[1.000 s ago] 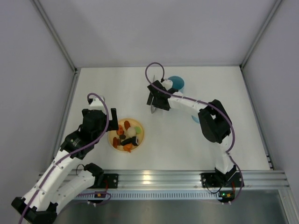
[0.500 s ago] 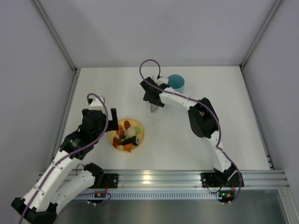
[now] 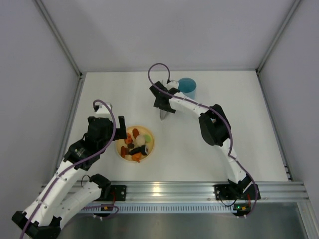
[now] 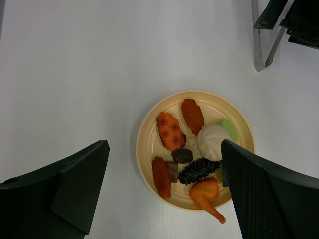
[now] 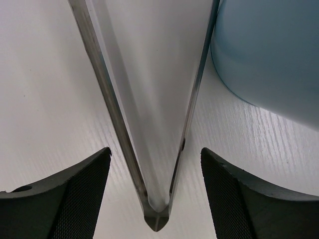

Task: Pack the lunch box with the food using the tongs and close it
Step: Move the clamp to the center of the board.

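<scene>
The silver tongs [image 5: 112, 114] lie flat on the white table with their joined end toward me. My right gripper [image 5: 155, 194] stands open astride that joined end, a gap showing on each side. From above, the tongs [image 3: 164, 116] stick out below the right gripper [image 3: 163, 105]. The light blue lunch box [image 3: 187, 87] stands upright just right of them, its wall [image 5: 269, 55] close to one tong arm. The food [image 4: 172, 130] sits on a yellow plate [image 4: 144, 149]. My left gripper [image 4: 164, 189] hovers open above the plate, holding nothing.
Grey enclosure walls ring the white table, and a metal rail runs along the near edge. The plate [image 3: 122, 154] lies at the front left. In the left wrist view, the tongs [image 4: 256, 50] and the right gripper's black fingers [image 4: 294, 20] show at top right.
The right arm has shifted left and stretched out, bringing its gripper down over the tongs' joined end, with its jaws a little narrower. The left arm, plate and food have not moved.
</scene>
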